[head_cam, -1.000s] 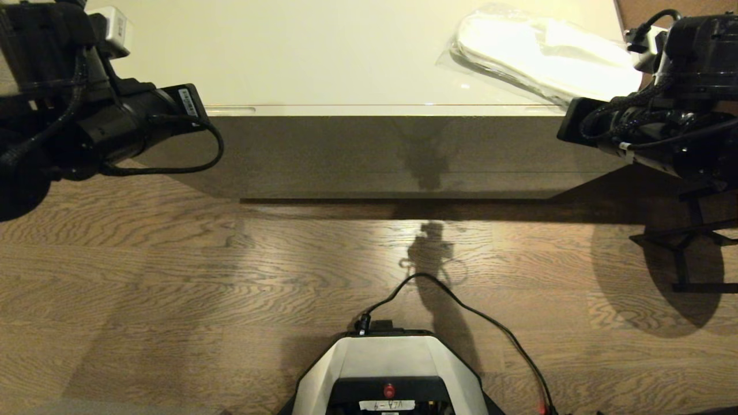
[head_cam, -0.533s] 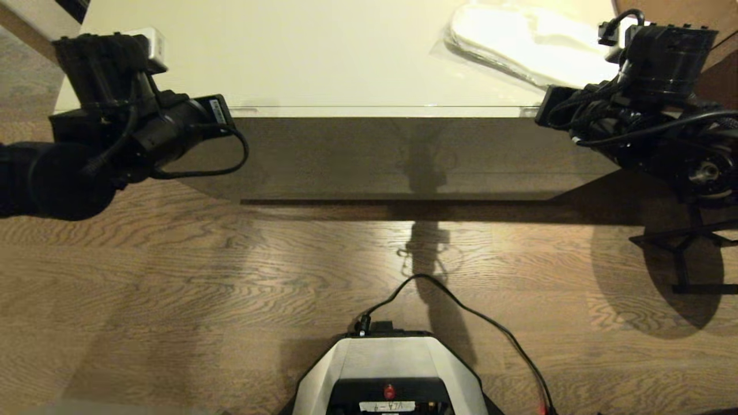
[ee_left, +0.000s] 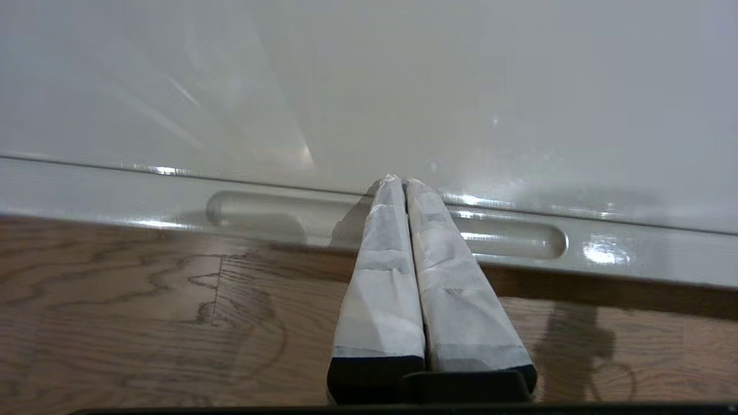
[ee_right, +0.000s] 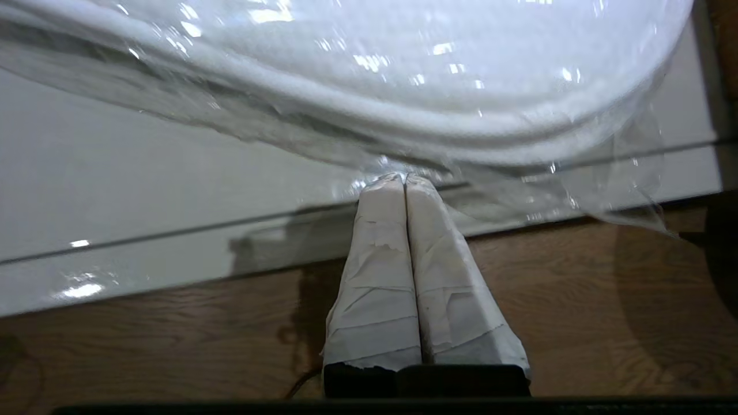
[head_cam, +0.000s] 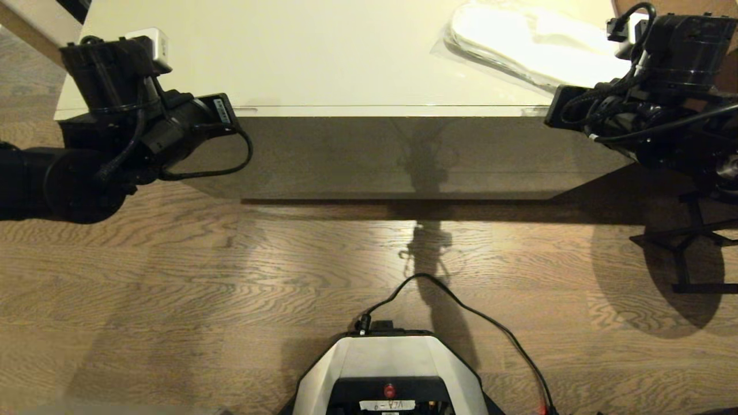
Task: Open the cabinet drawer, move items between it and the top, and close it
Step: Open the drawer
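Wood-grain flooring point(head_cam: 173, 288) fills the near half of the head view, with the robot's white base point(head_cam: 389, 369) and its looping black cable point(head_cam: 461, 311) at the near edge. Beyond the floor stands the low cabinet, its wide glossy drawer point(head_cam: 392, 155) closed and flush with the front, so nothing of its inside can be seen. At the drawer's upper edge, the left gripper point(ee_left: 402, 181), its taped fingers pressed together and holding nothing, points its tips at an oblong slot point(ee_left: 519, 237) near the cabinet's left end. The right gripper point(ee_right: 402, 177), likewise pressed together and empty, has its tips at the same front edge near the right end, just beside the overhanging clear wrap of a slipper pair point(head_cam: 530, 49); whether the tips touch the wrap cannot be told. That wrapped white pair lies on the cream-white top point(head_cam: 288, 57) at its right side, partly hidden behind the right arm point(head_cam: 663, 104). The left arm point(head_cam: 127, 115) covers the cabinet's left corner. A dark metal stand point(head_cam: 686, 259) on the floor at right is cut off by the frame.
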Tool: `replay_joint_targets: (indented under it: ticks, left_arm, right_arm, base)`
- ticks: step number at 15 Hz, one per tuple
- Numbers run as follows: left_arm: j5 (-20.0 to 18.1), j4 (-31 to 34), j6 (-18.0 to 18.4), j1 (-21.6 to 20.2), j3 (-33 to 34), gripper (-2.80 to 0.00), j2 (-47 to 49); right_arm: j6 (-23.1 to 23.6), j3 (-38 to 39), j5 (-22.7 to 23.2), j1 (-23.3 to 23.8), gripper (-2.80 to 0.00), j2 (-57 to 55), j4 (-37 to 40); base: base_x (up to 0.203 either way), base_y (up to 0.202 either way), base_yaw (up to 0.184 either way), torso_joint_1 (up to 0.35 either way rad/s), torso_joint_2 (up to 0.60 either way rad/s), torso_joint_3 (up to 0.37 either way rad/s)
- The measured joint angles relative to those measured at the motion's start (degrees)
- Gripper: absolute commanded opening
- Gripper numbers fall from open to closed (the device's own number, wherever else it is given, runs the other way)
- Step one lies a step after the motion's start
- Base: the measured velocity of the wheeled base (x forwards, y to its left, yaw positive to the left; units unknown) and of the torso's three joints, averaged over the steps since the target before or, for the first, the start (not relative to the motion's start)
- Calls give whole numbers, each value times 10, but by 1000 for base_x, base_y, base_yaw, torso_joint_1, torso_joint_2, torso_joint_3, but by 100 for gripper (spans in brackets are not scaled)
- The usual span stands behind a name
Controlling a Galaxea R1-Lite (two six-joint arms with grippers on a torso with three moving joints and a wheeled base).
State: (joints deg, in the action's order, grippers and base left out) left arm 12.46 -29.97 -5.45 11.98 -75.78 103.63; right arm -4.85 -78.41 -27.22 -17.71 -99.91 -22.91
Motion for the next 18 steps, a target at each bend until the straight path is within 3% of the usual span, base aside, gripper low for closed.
replay_joint_targets:
  ticks: [5,14,18]
  left_arm:
    - [3,-1,-1,-1,12,-280,22]
    - [3,-1,-4,-1,12,-280,42]
    - [-3,-6,-1,-4,58,-280,39]
  right_arm:
    - [-54,2,2,14,-280,-25,12]
    - [-59,0,17,26,-280,-48,14]
    - [-90,27,27,33,-280,-61,37]
  base:
    - [0,0,0,0,0,0]
    - [0,0,0,0,0,0]
    - [0,0,0,0,0,0]
